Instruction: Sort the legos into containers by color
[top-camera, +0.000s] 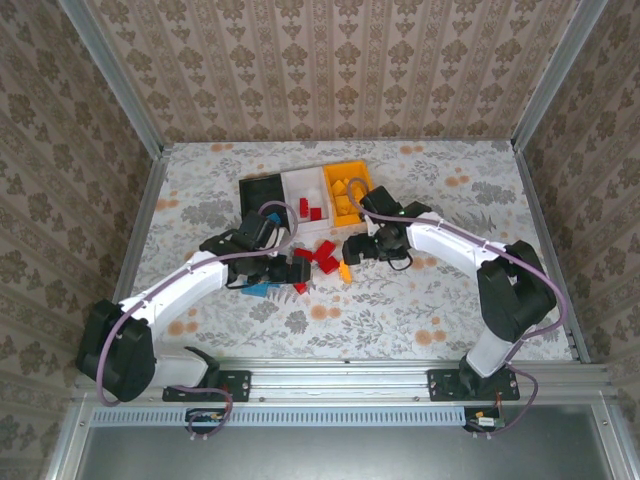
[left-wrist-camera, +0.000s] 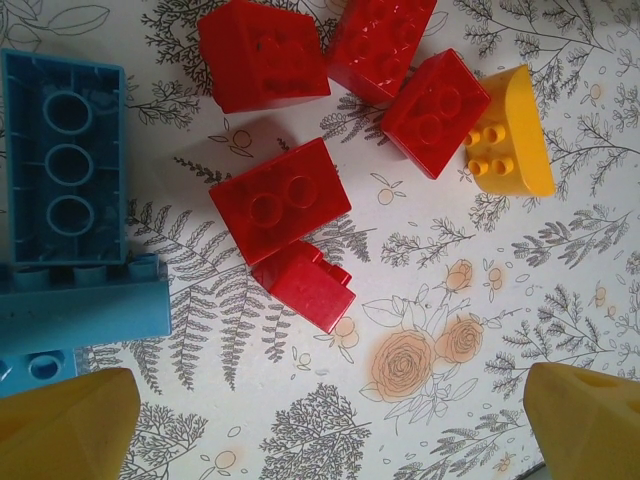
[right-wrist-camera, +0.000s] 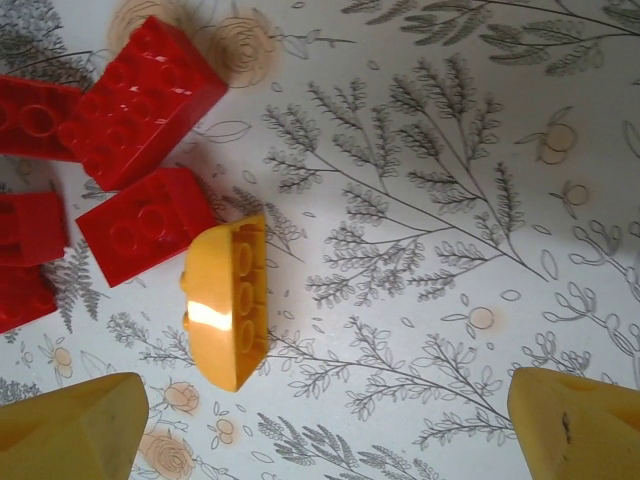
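**Left claw** (left-wrist-camera: 322, 430): fully spread, with nothing between its yellow fingers (left-wrist-camera: 62, 425). In the left wrist view, five red bricks (left-wrist-camera: 280, 200) lie clustered from the upper centre to mid-frame. One orange brick (left-wrist-camera: 510, 135) sits at upper right, just beside the nearest red one. Three blue bricks (left-wrist-camera: 65, 160) lie at the left edge, and the upper one is hollow side up.

**Right claw** (right-wrist-camera: 325, 430): wide open and holding nothing. In the right wrist view the orange brick lies hollow side showing at lower left of centre. It is just beside a red brick and above the left-of-frame finger, untouched.

**Containers** (top-camera: 305, 178): in the top view they stand joined in a row above frame centre. The black bin (top-camera: 262, 192) is at left, the white bin (top-camera: 298, 185) in the middle and the orange bin (top-camera: 360, 172) at right. The white bin holds red pieces and the orange bin holds orange pieces.

**Loose bricks**: they rest on the bench (top-camera: 450, 200) at frame centre, between the two claws and just below the containers.
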